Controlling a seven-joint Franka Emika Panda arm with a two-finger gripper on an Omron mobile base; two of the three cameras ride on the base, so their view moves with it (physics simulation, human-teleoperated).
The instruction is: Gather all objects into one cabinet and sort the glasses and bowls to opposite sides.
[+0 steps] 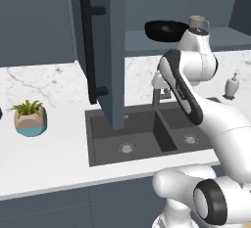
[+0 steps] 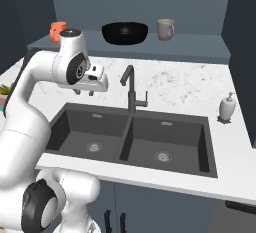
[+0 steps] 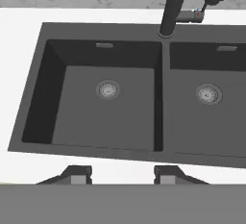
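Note:
The cabinet stands open, its slate-blue door (image 1: 112, 51) with the long black bar handle (image 1: 90, 51) swung out toward me. On its shelf a wide black bowl (image 2: 125, 33) sits in the middle, and a grey-beige mug (image 2: 165, 29) stands to the right of it. At the shelf's left end an orange cup (image 2: 58, 29) peeks out from behind my arm. My gripper (image 2: 84, 92) hangs over the left basin of the sink, below the shelf and pointing down. In the hand view my gripper (image 3: 122, 175) is open, its fingertips apart with nothing between them.
A dark double sink (image 3: 162, 98) lies under the hand, and a black faucet (image 2: 131, 89) rises behind its divider. A white soap dispenser (image 2: 227, 108) stands on the counter at the right. Left of the sink sits a potted plant (image 1: 30, 118).

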